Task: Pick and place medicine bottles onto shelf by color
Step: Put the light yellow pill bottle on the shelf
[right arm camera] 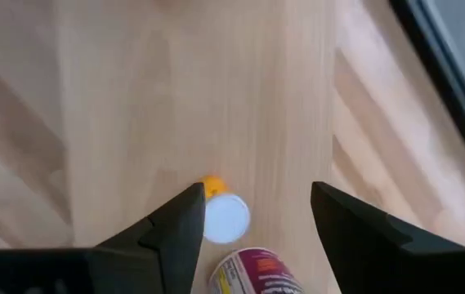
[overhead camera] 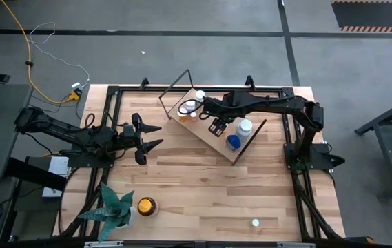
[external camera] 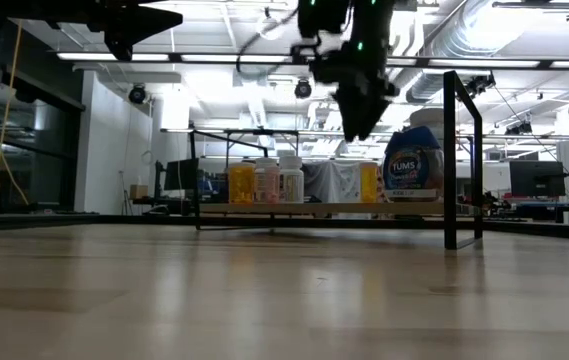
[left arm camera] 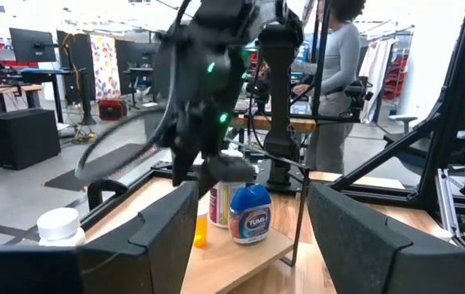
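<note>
The shelf [overhead camera: 213, 138] is a light wood board with dark wire end frames, lying aslant at the table's far middle. Several bottles stand on it: a blue bottle [overhead camera: 233, 142], a white bottle [overhead camera: 244, 126], and white-capped ones near its far-left end [overhead camera: 197, 96]. In the low view they form a row, from an orange bottle [external camera: 242, 183] to the blue bottle [external camera: 412, 165]. My right gripper [overhead camera: 216, 128] hovers open above the board's middle, over a white-capped orange bottle [right arm camera: 224, 217]. My left gripper [overhead camera: 158, 136] is open above the table, left of the shelf. The amber bottle [overhead camera: 146, 205] stands by the near edge.
A green leafy plant [overhead camera: 111, 207] stands at the near-left edge, beside the amber bottle. One small white-capped bottle [overhead camera: 255, 222] stands alone near the near-right edge. Bare tabletop [overhead camera: 202, 186] lies between them and the shelf. A person [left arm camera: 338, 73] stands beyond the table.
</note>
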